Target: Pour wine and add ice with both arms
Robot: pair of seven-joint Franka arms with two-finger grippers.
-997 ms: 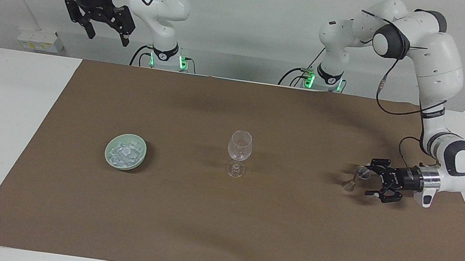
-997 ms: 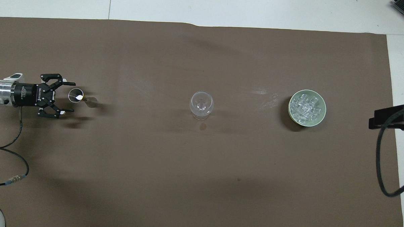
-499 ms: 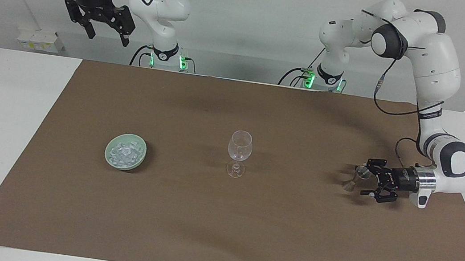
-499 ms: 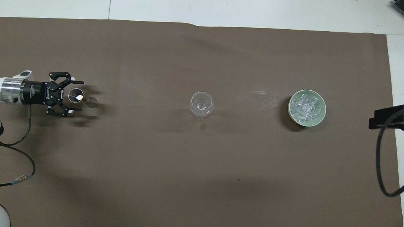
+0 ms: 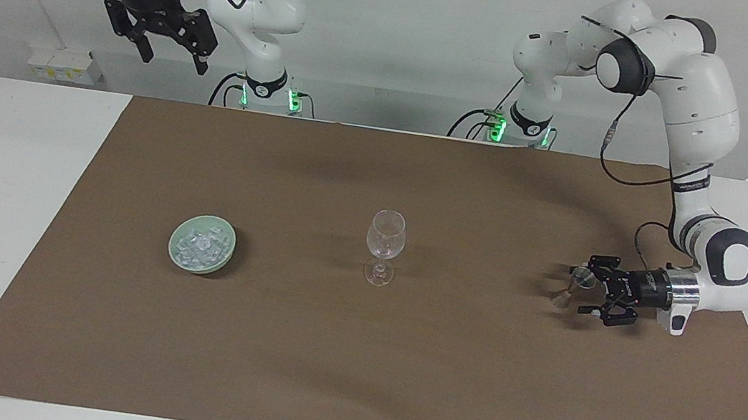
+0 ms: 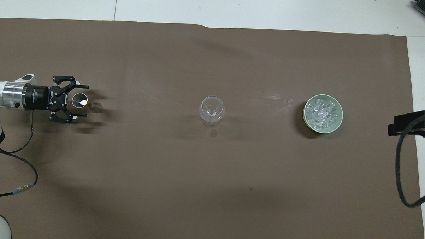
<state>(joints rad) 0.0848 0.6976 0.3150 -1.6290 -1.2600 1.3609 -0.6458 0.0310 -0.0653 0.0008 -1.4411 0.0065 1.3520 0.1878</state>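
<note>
Left gripper [image 5: 586, 291] wide open around small jigger [image 5: 571, 285] near mat [image 5: 396, 372] edge, gripping nothing; off-centre closing risks tipping it. Right gripper [image 5: 174, 50] open, empty, waiting high over mat's side edge.

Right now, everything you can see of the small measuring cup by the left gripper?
The measuring cup is a small shiny metal jigger: round open mouth, narrow waist, flared foot. It stands upright on the brown mat at the left arm's end. The left gripper lies level with open fingers either side of it; contact can't be told.
</note>
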